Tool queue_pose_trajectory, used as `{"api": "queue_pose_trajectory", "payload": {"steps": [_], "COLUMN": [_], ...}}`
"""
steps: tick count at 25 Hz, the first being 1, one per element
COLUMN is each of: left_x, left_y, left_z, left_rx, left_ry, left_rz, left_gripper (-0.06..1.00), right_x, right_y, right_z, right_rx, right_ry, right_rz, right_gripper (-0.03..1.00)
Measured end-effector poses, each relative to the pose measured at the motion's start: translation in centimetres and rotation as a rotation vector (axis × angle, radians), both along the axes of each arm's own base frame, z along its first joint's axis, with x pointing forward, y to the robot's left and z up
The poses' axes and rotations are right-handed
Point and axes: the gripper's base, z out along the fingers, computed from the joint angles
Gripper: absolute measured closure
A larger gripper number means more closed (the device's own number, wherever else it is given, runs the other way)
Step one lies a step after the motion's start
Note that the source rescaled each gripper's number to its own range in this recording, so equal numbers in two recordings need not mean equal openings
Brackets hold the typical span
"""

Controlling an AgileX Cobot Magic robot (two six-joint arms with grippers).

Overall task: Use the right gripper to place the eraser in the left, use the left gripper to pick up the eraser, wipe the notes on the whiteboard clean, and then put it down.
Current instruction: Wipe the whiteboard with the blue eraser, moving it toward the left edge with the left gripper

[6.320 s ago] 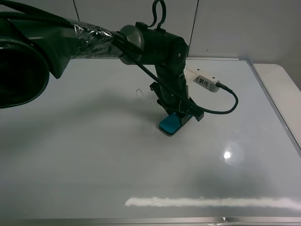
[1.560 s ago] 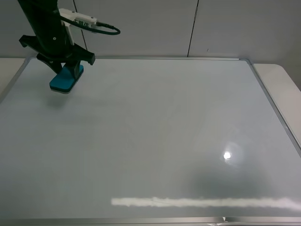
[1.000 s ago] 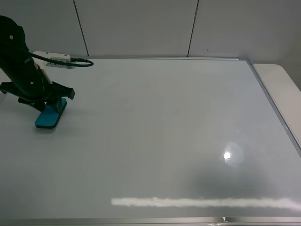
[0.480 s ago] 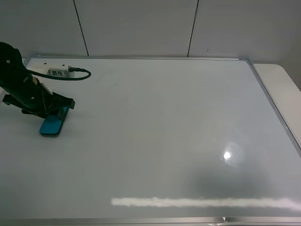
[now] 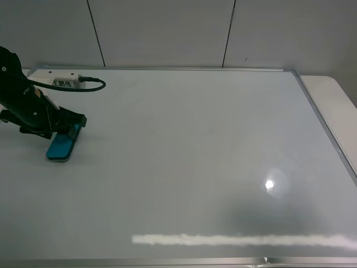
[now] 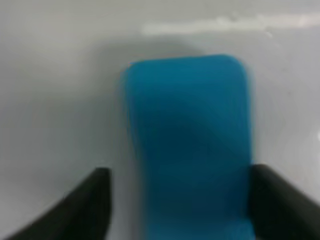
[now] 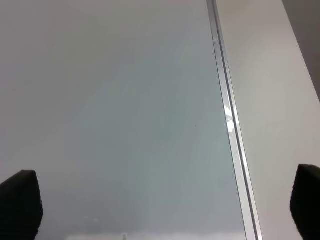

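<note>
The teal-blue eraser (image 5: pixel 60 147) lies flat on the whiteboard (image 5: pixel 195 139) near its left edge. My left gripper (image 5: pixel 63 133) stands low over the eraser's far end, with its white labelled box (image 5: pixel 61 84) behind. In the left wrist view the eraser (image 6: pixel 190 150) lies between the fingers of the left gripper (image 6: pixel 177 200). One finger is at its side and the other stands clear with a gap. My right gripper (image 7: pixel 162 205) is open and empty over the whiteboard (image 7: pixel 125 100); it does not show in the exterior high view. No marker notes show on the board.
The board's silver frame (image 5: pixel 323 123) runs along the right, with a white table top (image 5: pixel 340 100) beyond it; both show in the right wrist view (image 7: pixel 225 100). A grey panelled wall (image 5: pixel 167 33) stands behind. A light glare streak (image 5: pixel 240 240) lies near the front edge.
My left gripper carried the eraser from the board's middle toward its left edge, then down onto the board. In the last half second it barely moved.
</note>
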Motion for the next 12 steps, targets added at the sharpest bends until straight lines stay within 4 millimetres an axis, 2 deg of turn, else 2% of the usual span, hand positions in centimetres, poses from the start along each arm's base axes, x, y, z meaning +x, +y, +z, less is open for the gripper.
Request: {"api": "queue_pose_trajectory", "payload": {"steps": [3,5,7,12], "left_x": [-0.04,-0.06,-0.11,-0.17], "left_y": [0.01,0.02,0.03,0.05], "left_z": [-0.01,-0.02,-0.04,-0.06], "left_rx": [0.002,0.003,0.006,0.008], "left_ry": [0.004,0.007,0.013,0.019], "left_rz": [-0.002,-0.003,-0.005,-0.005], "left_gripper": [0.23,0.09,0.04,0.02], "right_x": [0.0,0.0,0.0,0.0], "right_y": [0.0,0.0,0.0,0.0], "right_z": [0.0,0.0,0.0,0.0], "right_rx": [0.0,0.0,0.0,0.0], "right_ry": [0.0,0.0,0.0,0.0], "right_rz": [0.0,0.0,0.0,0.0], "right_gripper": [-0.03,-0.03,-0.03,-0.03]}}
